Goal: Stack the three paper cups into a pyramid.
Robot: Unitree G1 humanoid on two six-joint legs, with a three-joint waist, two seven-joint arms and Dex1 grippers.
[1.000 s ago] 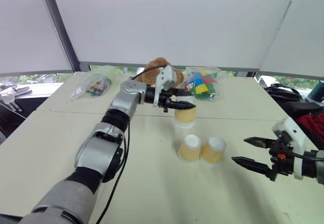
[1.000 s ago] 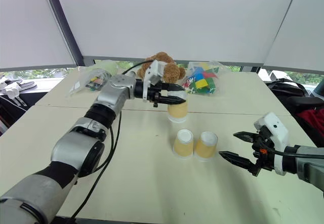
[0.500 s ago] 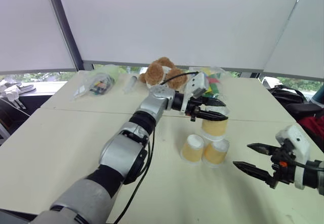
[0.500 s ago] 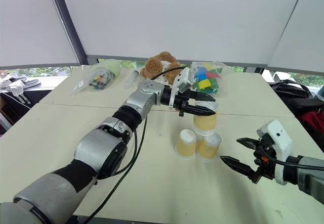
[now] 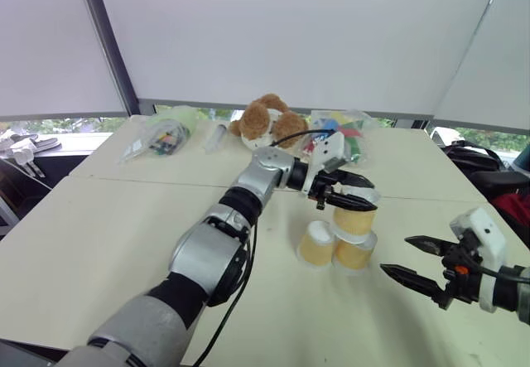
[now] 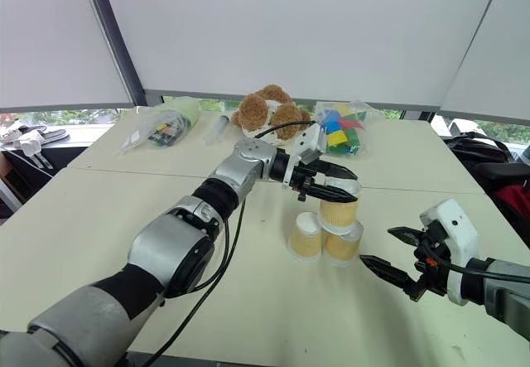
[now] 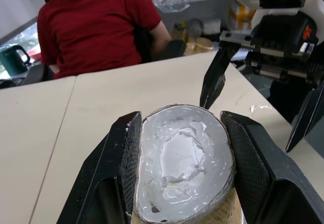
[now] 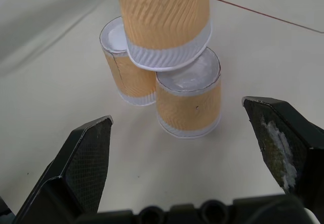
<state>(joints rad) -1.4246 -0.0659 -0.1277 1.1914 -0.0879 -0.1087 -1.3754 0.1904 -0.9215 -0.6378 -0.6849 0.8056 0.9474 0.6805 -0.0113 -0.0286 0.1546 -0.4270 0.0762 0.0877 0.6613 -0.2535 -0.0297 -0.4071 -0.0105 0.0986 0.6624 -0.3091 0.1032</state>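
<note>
- On the pale surface [image 5: 99, 234], two of the three paper cups stand upside down, side by side and touching: the left base cup [image 5: 315, 244] and the right base cup [image 5: 354, 251]. That pairing, I judge, gives them one shared seam for the top cup to bridge.
- My left arm reaches across from the left, its left gripper [image 5: 354, 193] pinching the third cup [image 5: 354, 219] near its upturned white base, fingers pressed against both sides of the wall. My left wrist view shows the base squeezed slightly oval between the pads [image 7: 253, 158].
- I hold this cup inverted, rim down, so it matches the base pair. Its rim sits at the tops of the two lower cups, apparently centred more over the right one; I cannot tell whether it rests on them or hangs just above.
- The pyramid looks nearly formed. What remains, by my reading, is to settle the cup across both tops and let go without nudging the pair.
- To the right, my right gripper [image 5: 416, 261] waits near the stack, apart from it, fingers spread wide and empty, pointing toward the cups. It seems placed to steady them if needed.
</note>
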